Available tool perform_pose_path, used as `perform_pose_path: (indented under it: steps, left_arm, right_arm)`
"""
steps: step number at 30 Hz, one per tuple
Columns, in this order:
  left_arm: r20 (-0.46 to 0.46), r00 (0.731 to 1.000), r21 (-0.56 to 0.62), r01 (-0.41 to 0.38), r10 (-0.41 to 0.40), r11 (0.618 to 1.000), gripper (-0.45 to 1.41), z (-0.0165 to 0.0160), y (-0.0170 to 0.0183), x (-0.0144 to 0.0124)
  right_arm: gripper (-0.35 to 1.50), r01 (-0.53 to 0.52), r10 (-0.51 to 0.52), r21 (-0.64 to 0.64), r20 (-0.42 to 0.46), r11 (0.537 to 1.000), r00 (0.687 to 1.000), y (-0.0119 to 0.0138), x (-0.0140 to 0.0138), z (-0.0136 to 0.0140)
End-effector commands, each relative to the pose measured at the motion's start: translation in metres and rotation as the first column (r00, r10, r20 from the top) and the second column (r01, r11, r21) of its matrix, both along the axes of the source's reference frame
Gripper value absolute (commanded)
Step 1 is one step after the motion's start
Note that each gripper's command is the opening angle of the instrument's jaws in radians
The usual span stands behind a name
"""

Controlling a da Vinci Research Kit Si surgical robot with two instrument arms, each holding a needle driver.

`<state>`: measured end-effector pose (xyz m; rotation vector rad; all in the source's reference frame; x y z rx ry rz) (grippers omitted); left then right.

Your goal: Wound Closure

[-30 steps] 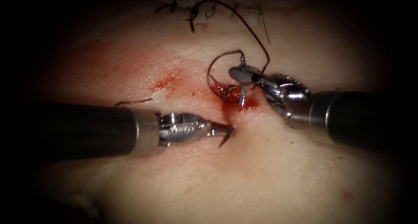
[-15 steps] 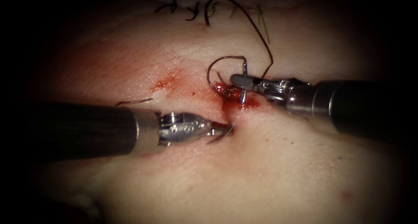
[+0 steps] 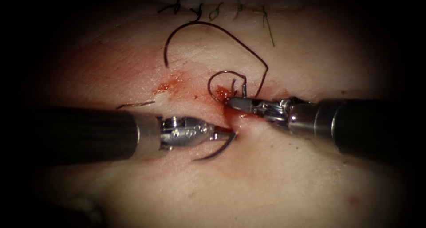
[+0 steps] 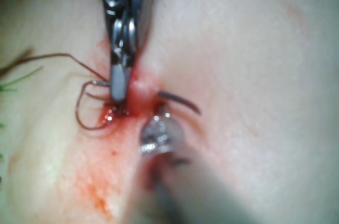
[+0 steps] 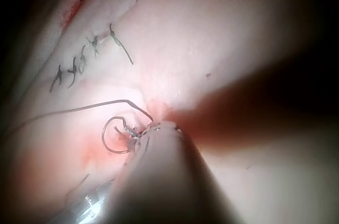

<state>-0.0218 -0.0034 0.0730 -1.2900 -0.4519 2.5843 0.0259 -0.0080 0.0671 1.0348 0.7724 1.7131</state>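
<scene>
My left tool (image 3: 225,132) comes in from the left with its jaws shut on the curved needle (image 3: 217,151) at the cut (image 3: 243,118). The needle's pointed end arcs free below the tool, on the left side of the cut. Its other end meets the tissue (image 3: 275,183) at the jaws. The needle (image 4: 180,102) also shows beside the left tool (image 4: 159,131) in the left wrist view. My right tool (image 3: 233,103) lies with shut jaws pressed on the red, wet edge of the cut. Dark thread (image 3: 230,36) sweeps above it, and a small thread loop (image 3: 213,79) curls beside its tip.
Finished stitches with cut ends (image 3: 197,9) line the far end of the wound. A short loose piece of thread (image 3: 135,104) lies above the left shaft. Red fluid (image 3: 171,83) stains the tissue left of the cut.
The needle's free arc has grown longer out of the tissue toward the lower left. The right tool's jaws have shut and dropped to the cut. The thread's free end swung left.
</scene>
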Motion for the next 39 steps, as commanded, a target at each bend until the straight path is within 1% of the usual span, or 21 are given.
perform_pose_path:
  steps: [1,3,4,6,7,8,9,10,11,12,13,14,15,17,20,25,26,28,29,33,39]
  left_arm:
    - [0.001,1.000,0.003,-0.001,0.001,1.000,-0.27,0.0006,-0.0004,-0.0004]
    - [0.000,1.000,0.002,0.000,0.000,1.000,-0.27,0.0005,-0.0004,-0.0004]
    - [0.000,1.000,0.001,0.000,0.000,1.000,-0.27,0.0004,-0.0004,-0.0002]
    - [-0.002,1.000,0.000,0.002,-0.002,1.000,-0.25,0.0001,-0.0004,0.0000]
    - [-0.005,1.000,-0.003,0.006,-0.006,1.000,-0.20,-0.0001,-0.0003,0.0002]
    - [0.001,1.000,-0.024,-0.001,0.001,1.000,-0.15,-0.0006,-0.0001,0.0005]
    - [0.001,1.000,-0.024,-0.001,0.001,1.000,-0.15,-0.0006,-0.0001,0.0005]
    - [0.038,0.999,-0.067,-0.007,0.010,0.998,-0.08,-0.0012,0.0003,0.0009]
    - [0.038,0.999,-0.067,-0.007,0.010,0.998,-0.08,-0.0012,0.0003,0.0009]
    - [0.053,0.999,-0.081,-0.002,0.007,0.997,-0.08,-0.0015,0.0004,0.0011]
    - [0.105,0.994,-0.120,0.012,0.001,0.993,-0.03,-0.0021,0.0005,0.0016]
    - [0.105,0.994,-0.120,0.012,0.001,0.993,-0.03,-0.0021,0.0005,0.0016]
    - [0.125,0.992,-0.140,0.019,-0.002,0.990,0.02,-0.0023,0.0005,0.0018]
    - [0.161,0.987,-0.183,0.028,0.002,0.983,0.17,-0.0027,0.0005,0.0022]
    - [0.196,0.981,-0.248,0.043,0.007,0.968,0.37,-0.0030,0.0005,0.0023]
    - [0.222,0.974,-0.332,0.040,0.037,0.942,0.52,-0.0027,-0.0003,0.0021]
    - [0.235,0.969,-0.351,0.016,0.072,0.936,0.64,-0.0022,-0.0010,0.0020]
    - [0.238,0.968,-0.356,0.008,0.082,0.934,0.67,-0.0020,-0.0012,0.0019]
    - [0.238,0.967,-0.363,0.004,0.088,0.932,0.73,-0.0017,-0.0014,0.0017]
    - [0.260,0.962,-0.376,0.023,0.081,0.926,0.76,-0.0019,-0.0013,0.0008]
    - [0.316,0.942,-0.436,0.038,0.113,0.899,0.73,-0.0040,-0.0017,0.0000]
  right_arm:
    - [-0.35,0.002,-0.002,0.001,0.001,1.000,1.000,-0.0007,0.0005,0.0008]
    - [-0.35,0.007,-0.007,-0.038,-0.001,0.999,1.000,-0.0007,0.0002,0.0008]
    - [-0.15,-0.011,0.009,-0.071,-0.029,0.997,1.000,-0.0005,0.0000,0.0009]
    - [0.64,-0.025,0.022,-0.115,-0.023,0.993,0.999,-0.0003,-0.0002,0.0009]
    - [0.96,-0.023,0.023,-0.170,0.000,0.985,1.000,0.0000,-0.0004,0.0010]
    - [1.16,0.010,-0.002,-0.267,0.031,0.964,1.000,0.0004,-0.0009,0.0012]
    - [1.16,0.010,-0.002,-0.267,0.031,0.964,1.000,0.0004,-0.0009,0.0012]
    - [1.16,0.059,-0.041,-0.362,0.057,0.930,0.998,0.0009,-0.0018,0.0014]
    - [1.16,0.059,-0.041,-0.362,0.057,0.930,0.998,0.0009,-0.0018,0.0014]
    - [1.18,0.088,-0.064,-0.415,0.072,0.906,0.995,0.0012,-0.0022,0.0016]
    - [1.26,0.131,-0.096,-0.488,0.096,0.863,0.991,0.0018,-0.0032,0.0018]
    - [1.26,0.131,-0.096,-0.488,0.096,0.863,0.991,0.0018,-0.0032,0.0018]
    - [1.28,0.148,-0.109,-0.514,0.105,0.845,0.988,0.0020,-0.0036,0.0019]
    - [1.31,0.163,-0.121,-0.536,0.112,0.829,0.986,0.0024,-0.0046,0.0020]
    - [1.46,0.164,-0.124,-0.536,0.111,0.828,0.986,0.0029,-0.0056,0.0022]
    - [1.48,0.188,-0.190,-0.532,0.052,0.825,0.980,0.0025,-0.0060,0.0018]
    - [1.48,0.213,-0.252,-0.528,-0.003,0.822,0.968,0.0017,-0.0055,0.0006]
    - [1.48,0.217,-0.263,-0.528,-0.013,0.821,0.965,0.0015,-0.0054,0.0001]
    - [1.48,0.229,-0.292,-0.527,-0.039,0.818,0.956,0.0012,-0.0049,-0.0010]
    - [1.46,0.260,-0.366,-0.557,-0.086,0.789,0.927,0.0002,-0.0043,-0.0036]
    - [1.48,0.263,-0.366,-0.568,-0.073,0.780,0.928,-0.0002,-0.0055,-0.0032]
